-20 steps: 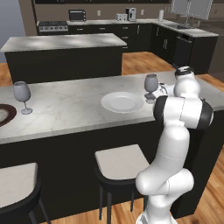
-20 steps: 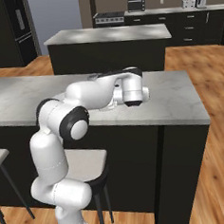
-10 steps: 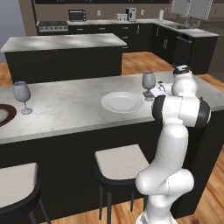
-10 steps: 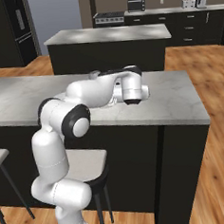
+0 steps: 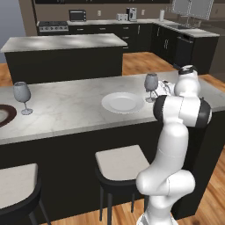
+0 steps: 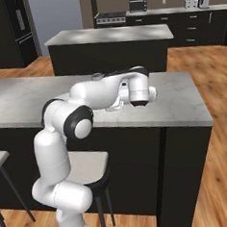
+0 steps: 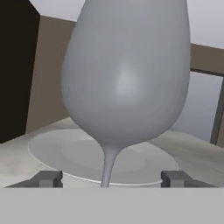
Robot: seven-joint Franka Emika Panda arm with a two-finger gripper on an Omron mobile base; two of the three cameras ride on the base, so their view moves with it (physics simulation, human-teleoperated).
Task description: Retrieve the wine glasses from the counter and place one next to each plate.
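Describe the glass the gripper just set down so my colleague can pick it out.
On the long marbled bar top, find the plain white plate. The wine glass stands just right of it, by the gripper, unlike the other glass far left.

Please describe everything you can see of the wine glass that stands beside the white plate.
The wine glass is grey and opaque, with a rounded bowl, a thin stem and a foot hidden behind the arm. It stands upright on the marbled counter, just right of the white plate. In the hand view, its stem rises between the open gripper tips, touching neither.
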